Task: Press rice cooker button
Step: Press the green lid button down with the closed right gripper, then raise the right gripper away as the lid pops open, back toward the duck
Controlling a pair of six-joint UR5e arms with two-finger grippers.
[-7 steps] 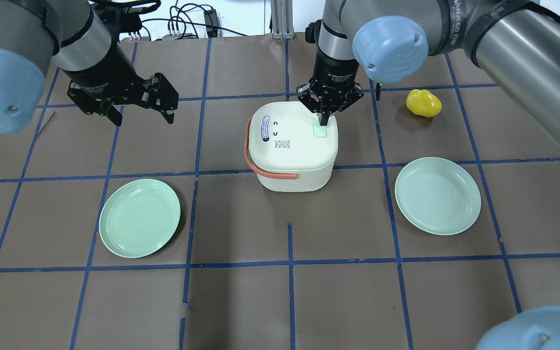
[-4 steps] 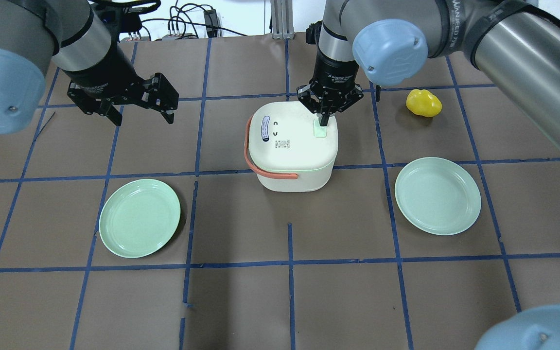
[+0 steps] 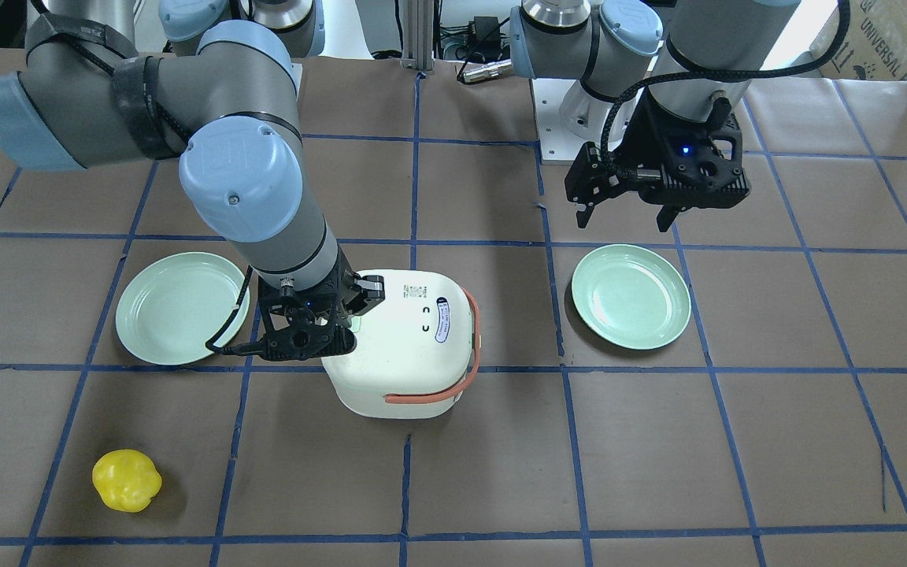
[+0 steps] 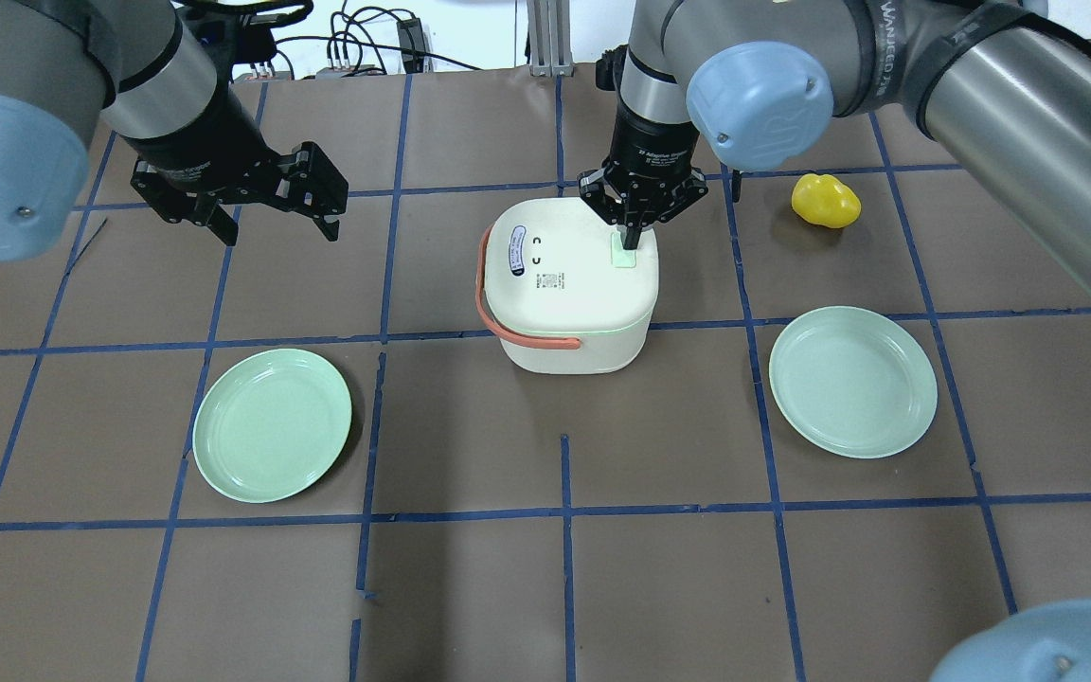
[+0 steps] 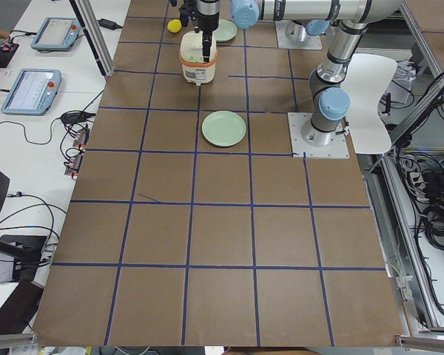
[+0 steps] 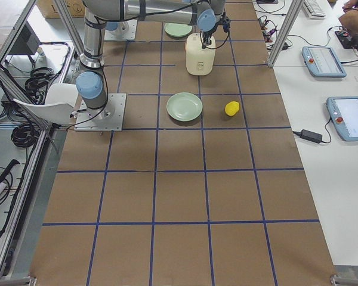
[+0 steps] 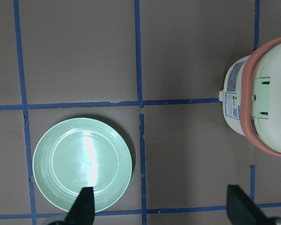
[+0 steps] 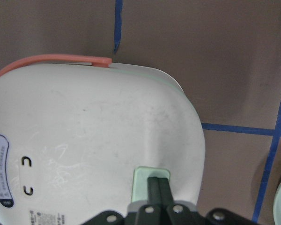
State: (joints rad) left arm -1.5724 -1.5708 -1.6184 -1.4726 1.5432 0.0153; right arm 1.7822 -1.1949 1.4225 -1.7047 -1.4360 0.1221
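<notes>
1. At mid-table, on brown paper gridded with blue tape, stands the rice cooker (image 4: 569,284). It is a white, rounded-square body with an orange carry handle (image 4: 484,294) folded down around its side.
2. Button (image 4: 623,256): a pale green rectangular tab set into the lid, near the edge on the robot's right.
3. Right gripper (image 4: 632,237): the fingers (image 8: 158,187) are brought fully together and hold nothing. They point straight down, with the paired tips resting on the tab. How far the tab is depressed cannot be told.
4. Left gripper (image 4: 278,225): spread wide and empty. It hovers well apart from the cooker, above the paper near a green plate (image 7: 82,164).
5. Handling (judged): the shell looks like stiff, smooth plastic and is probably light if unfilled. An off-centre or slanted push could therefore slide or tilt it.
6. Contact (judged): no grasp is required. The closed tips should bear vertically on the middle of the tab. If steadying were needed, the flat side walls offer the best hold.
</notes>
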